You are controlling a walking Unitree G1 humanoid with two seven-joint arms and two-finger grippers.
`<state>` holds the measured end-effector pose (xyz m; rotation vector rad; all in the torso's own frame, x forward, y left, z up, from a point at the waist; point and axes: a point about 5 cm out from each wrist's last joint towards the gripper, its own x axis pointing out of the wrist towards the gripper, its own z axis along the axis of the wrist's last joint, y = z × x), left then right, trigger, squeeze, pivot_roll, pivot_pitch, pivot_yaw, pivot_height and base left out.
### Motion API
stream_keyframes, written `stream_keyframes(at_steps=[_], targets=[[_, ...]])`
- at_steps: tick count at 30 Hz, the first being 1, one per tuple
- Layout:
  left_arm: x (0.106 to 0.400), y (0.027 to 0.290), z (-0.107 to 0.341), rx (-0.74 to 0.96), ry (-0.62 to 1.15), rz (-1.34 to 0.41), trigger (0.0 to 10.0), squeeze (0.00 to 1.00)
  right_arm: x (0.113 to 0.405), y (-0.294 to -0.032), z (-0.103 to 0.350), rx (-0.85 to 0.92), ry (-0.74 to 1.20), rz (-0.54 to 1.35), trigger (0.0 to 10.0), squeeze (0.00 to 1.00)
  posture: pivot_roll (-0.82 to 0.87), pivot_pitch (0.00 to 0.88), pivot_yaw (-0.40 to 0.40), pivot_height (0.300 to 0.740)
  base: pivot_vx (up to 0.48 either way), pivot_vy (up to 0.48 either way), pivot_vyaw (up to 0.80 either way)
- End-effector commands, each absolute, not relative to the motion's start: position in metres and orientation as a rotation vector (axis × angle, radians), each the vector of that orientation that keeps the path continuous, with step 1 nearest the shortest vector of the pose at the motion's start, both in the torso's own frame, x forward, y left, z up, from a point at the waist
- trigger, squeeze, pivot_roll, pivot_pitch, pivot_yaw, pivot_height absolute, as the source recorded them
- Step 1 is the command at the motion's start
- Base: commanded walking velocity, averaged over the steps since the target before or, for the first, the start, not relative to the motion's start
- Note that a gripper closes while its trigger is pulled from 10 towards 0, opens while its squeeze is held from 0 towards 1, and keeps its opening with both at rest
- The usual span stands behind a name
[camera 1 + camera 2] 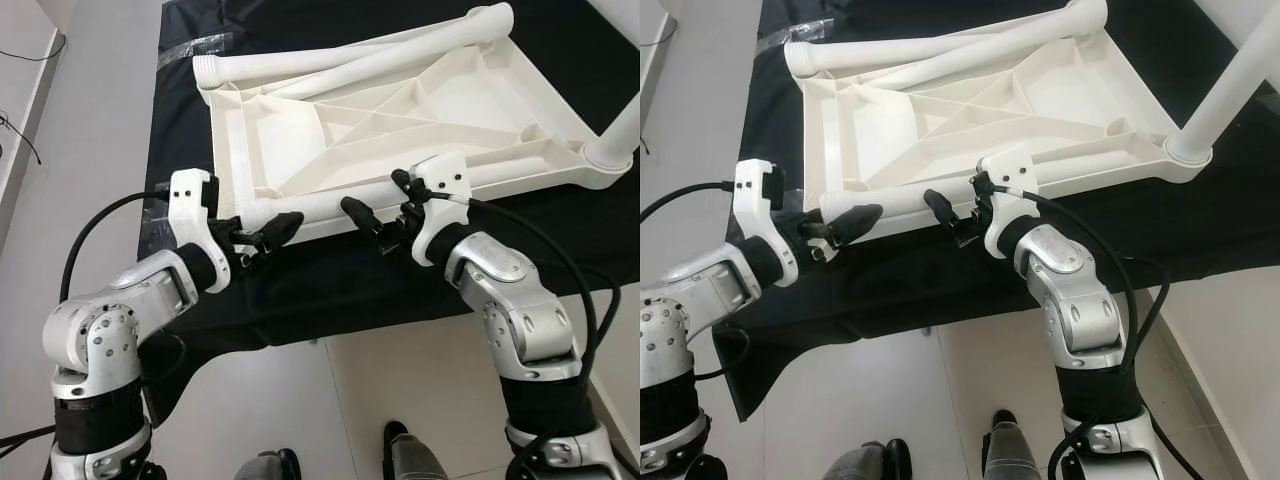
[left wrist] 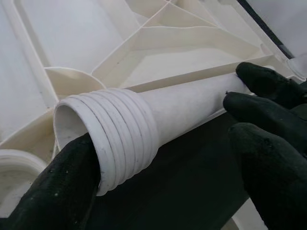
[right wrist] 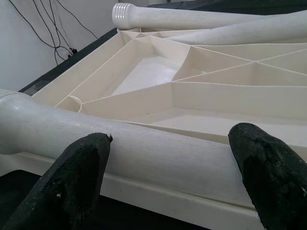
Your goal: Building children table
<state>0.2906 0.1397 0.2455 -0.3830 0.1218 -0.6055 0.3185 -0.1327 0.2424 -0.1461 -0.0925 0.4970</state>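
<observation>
— Black cloth (image 1: pixel 330 290) covers the low surface, pale floor tiles (image 1: pixel 100 150) all round. How many white pieces do you count?

— One upturned tabletop (image 1: pixel 400 110), ribs showing. Four legs: one leg already standing (image 1: pixel 618 140) in the near right corner, two loose legs (image 1: pixel 330 60) lying along the back edge, and a near leg (image 1: pixel 320 205) lying on the front rim.

— And the grippers?

— Two. The left gripper (image 2: pixel 158 158) is spread wide around the near leg's threaded end. The right gripper (image 3: pixel 168 167) straddles the same leg further along, fingers parted, not squeezing.
</observation>
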Motion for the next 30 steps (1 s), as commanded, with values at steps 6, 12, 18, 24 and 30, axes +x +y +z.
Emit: stream_keyframes(at_steps=[6, 12, 18, 24, 30], targets=[[0.292, 0.136, 0.239, -0.433, 0.134, -0.645, 10.0, 0.00, 0.316, -0.124, 0.239, -0.132, -0.080, 0.527, 10.0, 0.00, -0.15, 0.300, 0.105, 0.740, 0.000, 0.000, 0.00], [0.292, 0.133, 0.225, -0.504, 0.174, -0.760, 10.0, 0.00, 0.313, -0.118, 0.237, -0.117, -0.075, 0.537, 10.0, 0.00, -0.16, 0.301, 0.095, 0.740, 0.000, 0.000, 0.00], [0.296, 0.131, 0.217, -0.531, 0.197, -0.880, 10.0, 0.00, 0.312, -0.115, 0.237, -0.112, -0.073, 0.536, 10.0, 0.00, -0.16, 0.305, 0.093, 0.740, 0.000, 0.000, 0.00], [0.316, 0.125, 0.224, -0.521, 0.195, -0.983, 10.0, 0.00, 0.311, -0.115, 0.237, -0.107, -0.077, 0.513, 10.0, 0.00, -0.17, 0.301, 0.097, 0.740, 0.000, 0.000, 0.00], [0.321, 0.117, 0.220, -0.471, 0.259, -1.097, 10.0, 0.00, 0.311, -0.116, 0.239, -0.107, -0.083, 0.496, 10.0, 0.00, -0.18, 0.302, 0.101, 0.740, 0.000, 0.000, 0.00]])
